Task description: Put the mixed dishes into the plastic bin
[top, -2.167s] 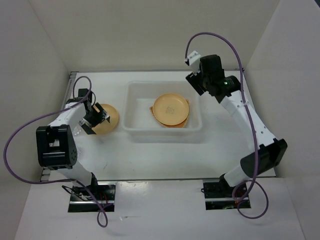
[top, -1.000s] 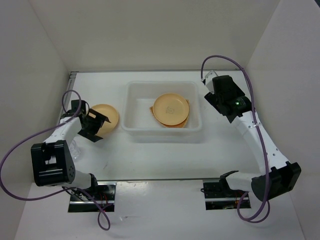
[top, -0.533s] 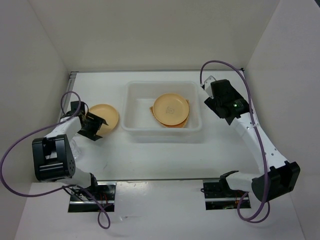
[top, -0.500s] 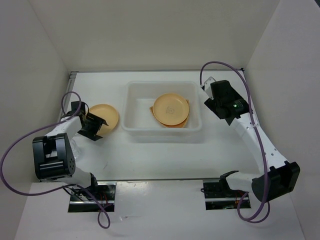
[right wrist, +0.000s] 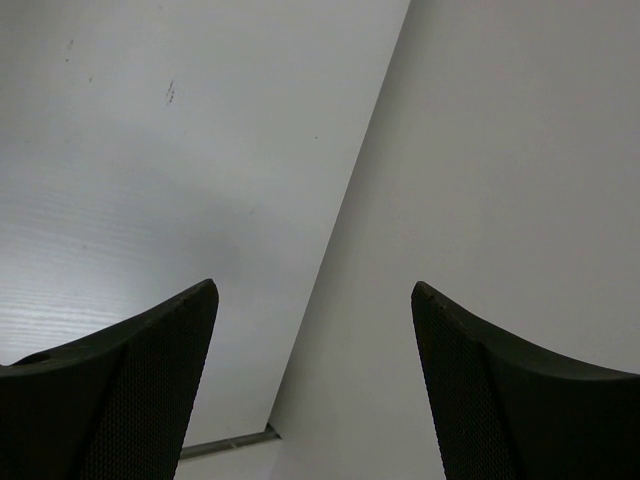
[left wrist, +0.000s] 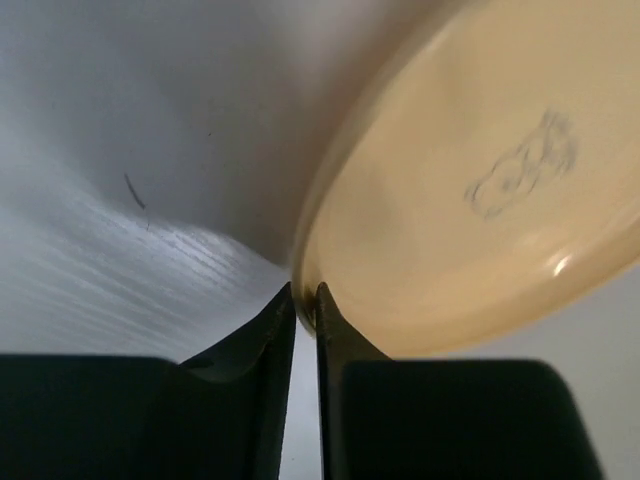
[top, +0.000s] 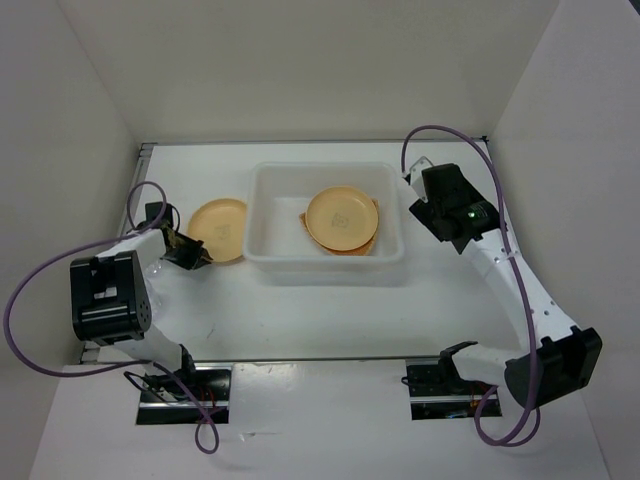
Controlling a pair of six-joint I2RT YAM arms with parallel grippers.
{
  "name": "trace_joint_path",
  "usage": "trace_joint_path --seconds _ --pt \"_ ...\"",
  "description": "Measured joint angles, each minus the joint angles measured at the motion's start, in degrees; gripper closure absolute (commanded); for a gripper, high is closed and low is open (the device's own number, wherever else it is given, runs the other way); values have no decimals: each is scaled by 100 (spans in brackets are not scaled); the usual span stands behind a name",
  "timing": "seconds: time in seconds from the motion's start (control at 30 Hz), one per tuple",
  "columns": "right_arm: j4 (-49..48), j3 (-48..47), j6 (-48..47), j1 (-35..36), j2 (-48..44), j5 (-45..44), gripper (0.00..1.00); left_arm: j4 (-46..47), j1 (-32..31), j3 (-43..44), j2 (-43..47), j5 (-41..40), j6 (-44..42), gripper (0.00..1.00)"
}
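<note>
Over on the left, the left gripper (left wrist: 305,295) is clamped on the rim of a yellow-orange plate (top: 218,230), at about the plate's 8 o'clock. That plate sits just outside the plastic bin (top: 330,263), at the bin's 9 o'clock. In the bin a second plate (top: 341,218) lies on the orange fan-shaped dish (top: 350,250). The right gripper (right wrist: 315,290) hangs at the bin's 3 o'clock, jaws spread wide, holding nothing.

Top view looks down on the plastic bin (top: 327,215); left wrist, close-up, shares the plate (left wrist: 470,200) left of it; right wrist faces the wall (right wrist: 520,150) right of it.
</note>
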State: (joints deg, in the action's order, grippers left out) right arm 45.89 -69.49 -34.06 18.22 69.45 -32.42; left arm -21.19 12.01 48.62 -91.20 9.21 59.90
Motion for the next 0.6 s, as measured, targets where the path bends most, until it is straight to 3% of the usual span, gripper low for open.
trace_joint_path --seconds 0.03,0.07,0.37,0.6 --pt "2 26 13 0 -17 7 17 26 15 11 -26 0 -15 95" --pt "0 57 17 0 -35 7 17 42 20 28 -46 4 -4 100" --pt "15 295 205 -20 -114 17 16 -518 17 560 4 -175 -103 100" --pt "-39 704 457 -387 -358 68 12 -1296 17 2310 540 -752 68 100"
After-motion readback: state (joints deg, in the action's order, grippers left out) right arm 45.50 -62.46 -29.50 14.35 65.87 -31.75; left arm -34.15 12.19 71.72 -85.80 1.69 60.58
